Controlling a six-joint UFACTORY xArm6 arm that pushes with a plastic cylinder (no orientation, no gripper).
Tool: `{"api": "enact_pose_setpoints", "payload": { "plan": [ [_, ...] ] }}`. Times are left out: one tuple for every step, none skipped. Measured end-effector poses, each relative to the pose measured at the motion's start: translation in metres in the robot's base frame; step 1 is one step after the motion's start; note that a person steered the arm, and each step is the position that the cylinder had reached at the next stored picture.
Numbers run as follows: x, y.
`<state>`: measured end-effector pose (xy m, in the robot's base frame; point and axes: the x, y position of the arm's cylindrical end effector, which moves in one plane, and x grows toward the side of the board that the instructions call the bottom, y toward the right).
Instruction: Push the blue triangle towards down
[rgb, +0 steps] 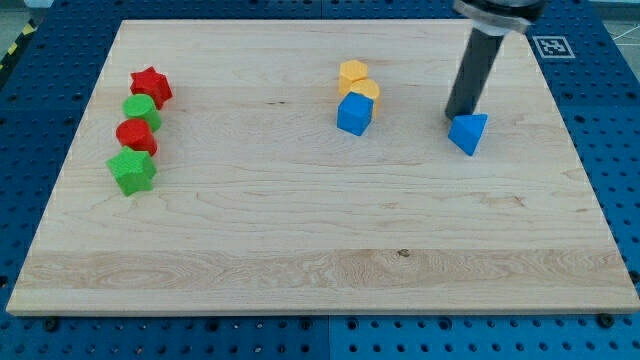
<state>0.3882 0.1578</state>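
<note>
The blue triangle lies on the wooden board at the view's right, in the upper half. My dark rod comes down from the view's top right, and my tip rests on the board just above and slightly left of the blue triangle, touching or almost touching its upper edge.
A blue cube sits near the top centre with a yellow heart and a yellow hexagon stacked above it. At the left stand a red star, a green cylinder, a red cylinder and a green star.
</note>
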Motion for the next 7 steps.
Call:
{"api": "enact_pose_setpoints", "payload": {
  "plan": [
    [-0.006,0.035],
    [0.010,0.045],
    [0.007,0.045],
    [0.025,0.018],
    [0.025,-0.027],
    [0.025,-0.063],
    [0.012,-0.062]
  ]
}}
